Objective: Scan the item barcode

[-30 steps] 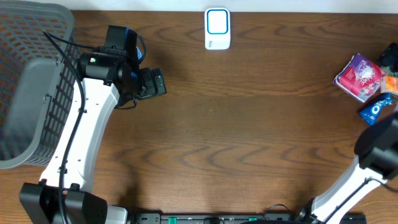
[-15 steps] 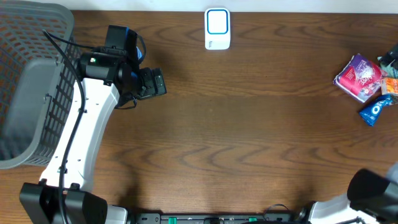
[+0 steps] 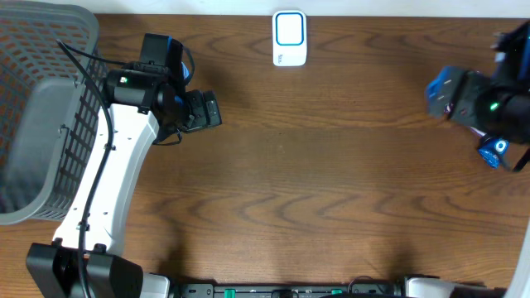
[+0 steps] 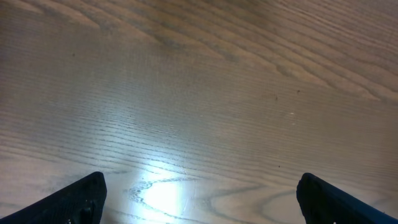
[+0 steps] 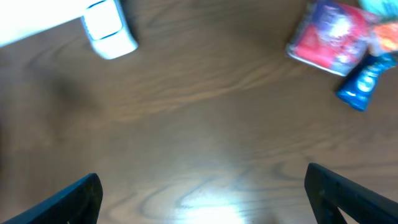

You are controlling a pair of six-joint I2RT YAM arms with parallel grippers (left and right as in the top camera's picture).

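Observation:
A white scanner (image 3: 289, 37) with a blue-framed window lies at the table's far edge; the right wrist view shows the scanner (image 5: 109, 28) at upper left. A purple-pink packet (image 5: 333, 37) and a blue packet (image 5: 360, 87) lie at the far right. From overhead my right arm (image 3: 484, 103) covers most of the purple packet, and the blue packet (image 3: 494, 151) shows beside it. My right gripper (image 5: 202, 202) is open over bare wood. My left gripper (image 3: 203, 110) hangs open over the table's left part, with nothing between its fingers (image 4: 78, 199).
A grey mesh basket (image 3: 41, 108) stands at the left edge, beside my left arm. An orange item (image 5: 385, 37) lies next to the purple packet at the far right. Brown wood stretches between the two arms.
My right arm has swung up from the lower right corner to above the packets at the right edge. The left arm has not moved.

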